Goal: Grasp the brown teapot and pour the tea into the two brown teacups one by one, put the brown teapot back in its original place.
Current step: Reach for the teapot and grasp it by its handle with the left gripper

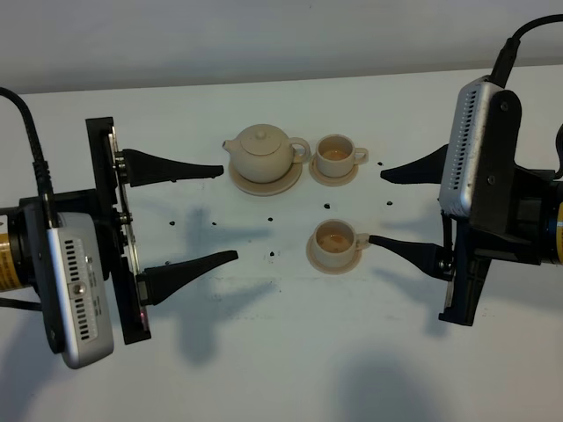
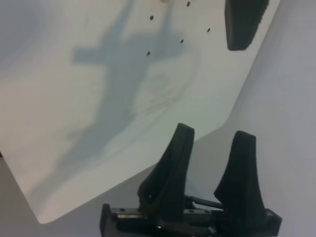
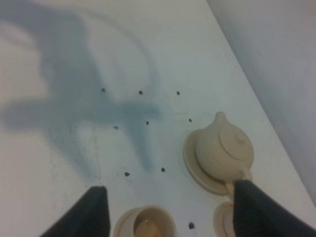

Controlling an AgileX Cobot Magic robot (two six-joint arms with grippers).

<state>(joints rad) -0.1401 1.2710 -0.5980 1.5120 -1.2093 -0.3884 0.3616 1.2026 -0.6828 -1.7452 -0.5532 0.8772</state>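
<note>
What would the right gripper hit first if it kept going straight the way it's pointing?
Probably the nearer teacup: in the high view one tip of the right gripper lies beside its handle, and the wrist view shows it just ahead. Height is unclear, so the gripper might pass above.

setting: robotics lab test bench. evidence: plain white surface (image 1: 281, 378) against bare pale wall (image 1: 264, 35); cabled left arm (image 1: 25, 230) and right arm (image 1: 519, 211) with wrist cameras facing across it; brown teapot (image 1: 262, 151), teacups (image 1: 336, 237) on saucers between.
</note>
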